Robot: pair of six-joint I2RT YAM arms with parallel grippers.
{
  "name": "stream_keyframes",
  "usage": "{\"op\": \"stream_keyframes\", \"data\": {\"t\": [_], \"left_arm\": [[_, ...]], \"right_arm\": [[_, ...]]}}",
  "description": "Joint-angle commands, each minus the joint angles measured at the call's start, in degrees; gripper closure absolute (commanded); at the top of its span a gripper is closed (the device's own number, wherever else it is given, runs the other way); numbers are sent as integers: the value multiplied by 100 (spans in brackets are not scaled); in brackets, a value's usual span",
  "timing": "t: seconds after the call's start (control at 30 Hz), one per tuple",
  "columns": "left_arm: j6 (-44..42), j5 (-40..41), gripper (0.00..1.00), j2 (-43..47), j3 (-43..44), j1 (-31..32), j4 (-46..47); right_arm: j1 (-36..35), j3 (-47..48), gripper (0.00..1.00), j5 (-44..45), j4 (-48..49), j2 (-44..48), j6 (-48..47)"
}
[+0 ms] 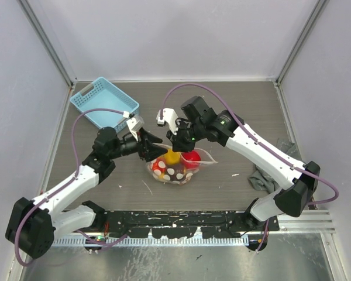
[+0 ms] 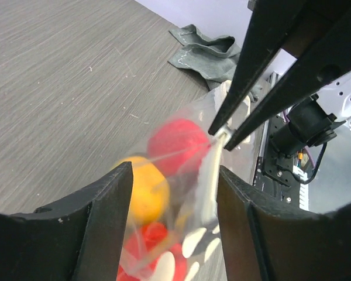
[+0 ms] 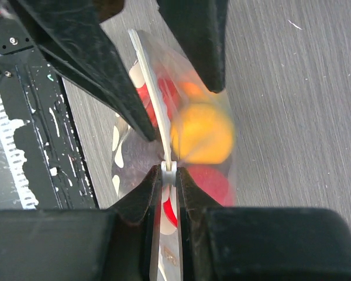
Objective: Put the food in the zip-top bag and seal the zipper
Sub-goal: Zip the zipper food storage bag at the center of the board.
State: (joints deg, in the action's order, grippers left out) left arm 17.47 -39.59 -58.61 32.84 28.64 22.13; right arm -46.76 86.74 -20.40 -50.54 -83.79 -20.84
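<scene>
A: Where is the zip-top bag (image 1: 174, 168) found?
B: Near the centre of the table (image 1: 234, 105); the food is seen inside it, an orange fruit (image 3: 203, 133) and a red fruit (image 2: 178, 143).
A: And the pincers?
B: The zipper (image 3: 155, 105) is pinched between the closed jaws of the right gripper (image 3: 168, 170), reached in from 1 o'clock of the bag, wrist tipped down. The left gripper (image 2: 172, 175), set at 10 o'clock with its forearm low, is spread open astride the mouth edge; nothing is gripped by it.
A: How is sealing best done?
B: The strip should be kept taut by the right grip (slack would likely buckle it) while the left jaws are closed squarely and drawn along.
</scene>
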Motion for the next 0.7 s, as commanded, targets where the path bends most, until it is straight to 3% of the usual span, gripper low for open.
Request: {"op": "stream_keyframes", "data": {"t": [0.0, 0.17, 0.67], "left_arm": [[-241, -545, 49, -341, 468, -25, 465], [-243, -793, 99, -509, 573, -25, 368], [-556, 1334, 100, 320, 365, -59, -1271]], "right_arm": [[9, 319, 100, -289, 106, 65, -58], [9, 269, 100, -35, 106, 94, -44], [34, -355, 100, 1061, -102, 575, 314]]}}
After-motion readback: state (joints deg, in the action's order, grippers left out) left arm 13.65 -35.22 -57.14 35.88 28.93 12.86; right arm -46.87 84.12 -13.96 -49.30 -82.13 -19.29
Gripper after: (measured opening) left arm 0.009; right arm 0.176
